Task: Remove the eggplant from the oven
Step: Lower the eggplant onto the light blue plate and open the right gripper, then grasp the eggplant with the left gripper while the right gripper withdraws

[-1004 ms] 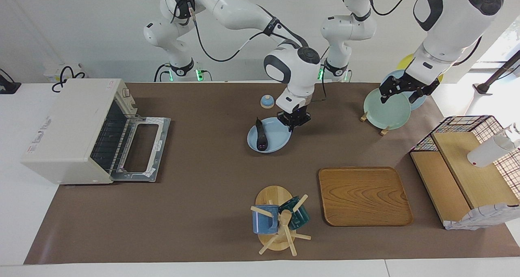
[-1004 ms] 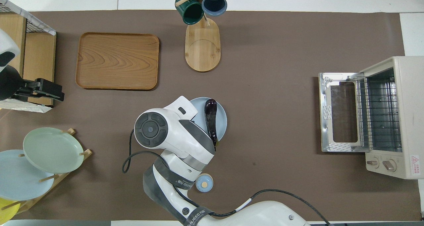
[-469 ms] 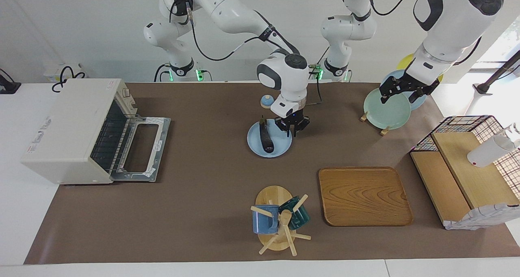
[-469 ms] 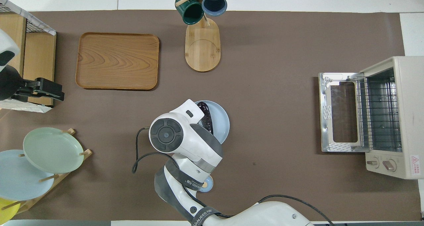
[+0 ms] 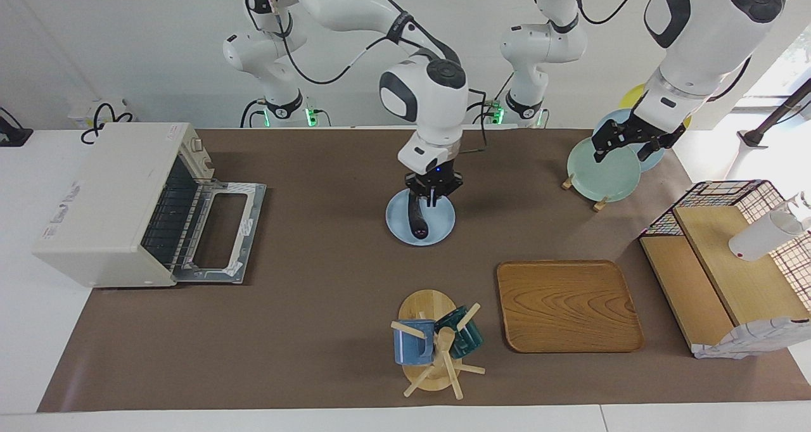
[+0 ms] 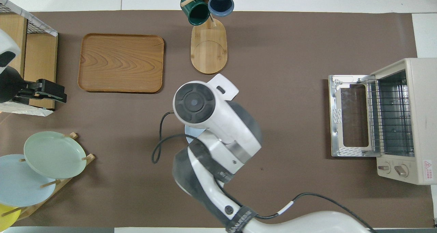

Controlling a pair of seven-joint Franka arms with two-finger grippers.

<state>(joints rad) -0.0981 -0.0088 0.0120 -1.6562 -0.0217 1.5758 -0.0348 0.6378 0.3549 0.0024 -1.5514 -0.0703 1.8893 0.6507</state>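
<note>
1. Under the right gripper (image 5: 432, 199), directly below its fingers, the eggplant (image 5: 417, 222) lies on a light blue plate (image 5: 447, 220) in the middle of the worktop (image 5: 317, 292). It is already outside the oven (image 5: 108, 197), which stands well away from the fingers at the right arm's end of the worktop. The oven door (image 5: 222, 232) is folded down, and no eggplant shows on the part of the rack that can be seen.
2. The fingers hang low over the end of the eggplant that is farther from the robots. They are nearly closed, but I cannot tell whether they are touching it. In the overhead view the arm hides both the fingers and the eggplant.
3. My judgement: the main part of the task is done, and what remains is to leave the eggplant resting quietly.
4. To do this well, the fingers should be fully open before any lift. The skin is glossy and the shape is long and round, so a half-open grip could drag it or roll it.
5. The lift should go straight up from the plate. A sideways move could push the eggplant toward the rim, or slide the plate on the worktop.
6. The left gripper (image 5: 627, 142) waits near the green plate (image 5: 602, 172) in the plate rack, far from the right fingers, and needs no move.
</note>
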